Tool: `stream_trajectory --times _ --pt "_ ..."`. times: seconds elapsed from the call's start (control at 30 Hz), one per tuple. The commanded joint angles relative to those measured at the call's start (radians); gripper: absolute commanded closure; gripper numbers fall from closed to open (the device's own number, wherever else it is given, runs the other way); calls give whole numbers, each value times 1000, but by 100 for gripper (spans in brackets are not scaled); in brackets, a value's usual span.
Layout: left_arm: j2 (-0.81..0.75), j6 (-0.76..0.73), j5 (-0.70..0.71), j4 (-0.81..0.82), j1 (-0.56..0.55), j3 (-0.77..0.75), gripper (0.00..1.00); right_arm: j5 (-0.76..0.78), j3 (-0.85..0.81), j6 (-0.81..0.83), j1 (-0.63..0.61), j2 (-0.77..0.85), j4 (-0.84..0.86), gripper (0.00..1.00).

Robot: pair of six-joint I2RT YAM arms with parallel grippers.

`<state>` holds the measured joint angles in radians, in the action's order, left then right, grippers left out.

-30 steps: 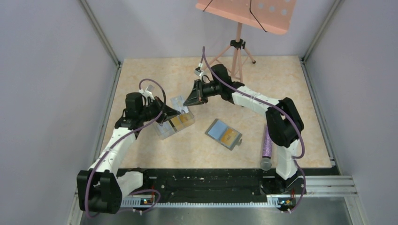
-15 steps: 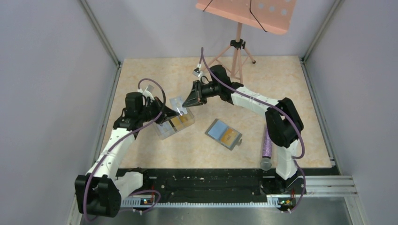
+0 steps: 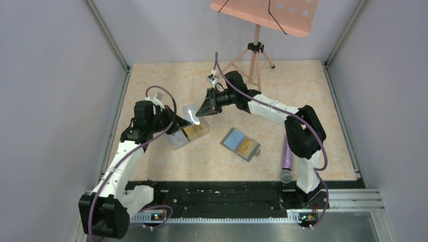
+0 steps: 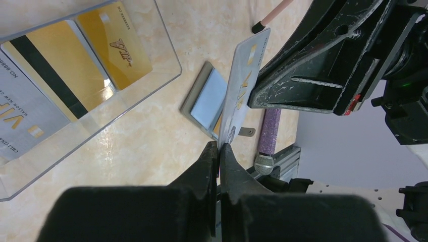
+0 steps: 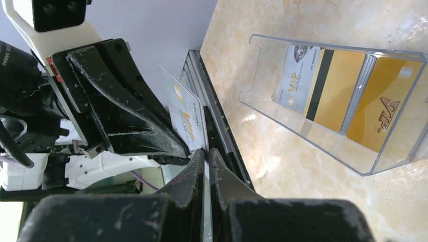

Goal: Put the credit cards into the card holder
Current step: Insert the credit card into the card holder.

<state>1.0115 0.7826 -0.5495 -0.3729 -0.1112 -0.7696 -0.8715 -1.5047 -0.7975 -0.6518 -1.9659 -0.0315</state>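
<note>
A whitish credit card is held between my two grippers, above the clear box. My left gripper is shut on its one end, my right gripper is shut on its side. The jaws of the left gripper and the right gripper both pinch the card. The card holder lies open on the table to the right, with a pale blue card and an orange card in it. It also shows in the left wrist view.
A clear plastic box under the grippers holds orange and whitish cards. A purple microphone lies at the right, near the right arm. A pink music stand stands at the back.
The right gripper has hardly moved. The whitish card now glints brightly between the two grippers. The card holder has not moved.
</note>
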Motion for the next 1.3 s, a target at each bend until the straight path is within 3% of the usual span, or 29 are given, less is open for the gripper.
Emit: stream_trajectory --times 0.0,0.33,0.43,0.5,0.57,0.67,0.87,1.0,1.1,1.2,1.27 --pt "-22 -41 192 -138 24 2 100 19 -8 19 39 50 49 100" --pt "-48 -1 170 -54 30 51 100 -12 26 -48 41 35 146 99" --pt "-43 3 138 -18 33 56 100 -15 32 -49 43 30 145 88" --pt "-42 8 89 31 33 62 100 -21 35 -53 43 28 145 72" --pt "-48 31 25 117 35 81 100 -21 49 -62 48 30 149 58" --pt "-45 96 -98 298 37 119 100 -31 81 -103 58 44 190 46" --pt "-5 165 -263 509 36 134 100 -103 154 -280 61 56 432 39" --pt "7 181 -296 547 36 131 100 -149 162 -373 55 37 558 43" --pt "17 188 -317 560 36 134 100 -167 149 -424 40 26 637 52" --pt "18 183 -317 550 36 137 100 -172 155 -494 39 17 740 73" --pt "14 177 -315 544 36 137 99 -180 151 -527 38 10 788 100"
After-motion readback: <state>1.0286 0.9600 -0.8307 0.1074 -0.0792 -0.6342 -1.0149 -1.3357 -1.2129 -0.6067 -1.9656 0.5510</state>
